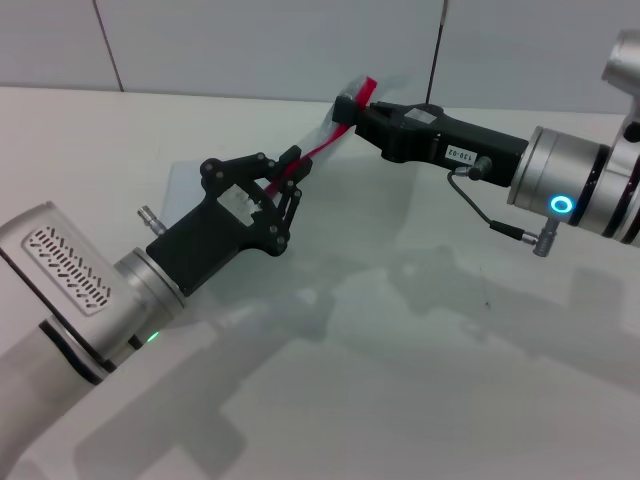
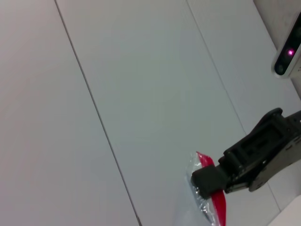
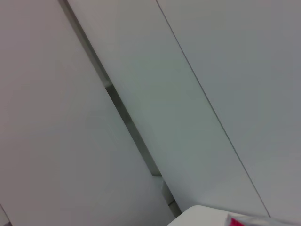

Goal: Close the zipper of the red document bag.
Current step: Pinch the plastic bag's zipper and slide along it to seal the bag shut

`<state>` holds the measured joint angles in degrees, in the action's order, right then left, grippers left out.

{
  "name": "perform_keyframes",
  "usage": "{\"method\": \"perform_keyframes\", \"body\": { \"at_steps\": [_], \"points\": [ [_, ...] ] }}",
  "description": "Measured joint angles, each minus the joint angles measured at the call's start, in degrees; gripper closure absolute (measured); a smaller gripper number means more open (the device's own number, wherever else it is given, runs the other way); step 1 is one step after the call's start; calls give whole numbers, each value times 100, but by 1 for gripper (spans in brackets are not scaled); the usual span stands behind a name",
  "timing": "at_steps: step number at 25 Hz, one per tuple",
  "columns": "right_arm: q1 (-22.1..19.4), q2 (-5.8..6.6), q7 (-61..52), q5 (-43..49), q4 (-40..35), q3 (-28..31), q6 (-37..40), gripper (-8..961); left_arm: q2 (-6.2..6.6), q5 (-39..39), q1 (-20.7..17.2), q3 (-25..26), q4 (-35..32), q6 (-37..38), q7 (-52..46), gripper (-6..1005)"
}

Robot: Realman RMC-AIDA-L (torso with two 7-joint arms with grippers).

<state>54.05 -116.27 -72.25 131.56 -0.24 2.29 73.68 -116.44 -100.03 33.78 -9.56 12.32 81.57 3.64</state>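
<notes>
The red document bag [image 1: 192, 196] is a translucent pale pouch, held tilted above the white table [image 1: 420, 380] between my two grippers. Its zipper [image 1: 322, 147] is a thin red strip running up to the right. My left gripper [image 1: 289, 180] is shut on the zipper at its lower part; the slider is hidden by the fingers. My right gripper [image 1: 350, 106] is shut on the bag's upper end, where the red edge sticks out. In the left wrist view the right gripper [image 2: 207, 182] pinches the red zipper [image 2: 219, 205] and crinkled plastic. A bit of red zipper [image 3: 236, 221] shows in the right wrist view.
A grey panelled wall [image 1: 270, 40] rises behind the table's far edge. The right arm's silver wrist [image 1: 570, 195] with a blue ring light reaches in from the right. A white device with a pink light [image 2: 287, 55] shows in the left wrist view.
</notes>
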Motion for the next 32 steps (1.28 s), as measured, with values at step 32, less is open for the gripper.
{"method": "perform_keyframes", "body": {
  "at_steps": [32],
  "points": [
    [-1669,34,-190,-2078,-1385,63,368,938,22,-23,17,8,-19,-187,-252,915]
  ]
}}
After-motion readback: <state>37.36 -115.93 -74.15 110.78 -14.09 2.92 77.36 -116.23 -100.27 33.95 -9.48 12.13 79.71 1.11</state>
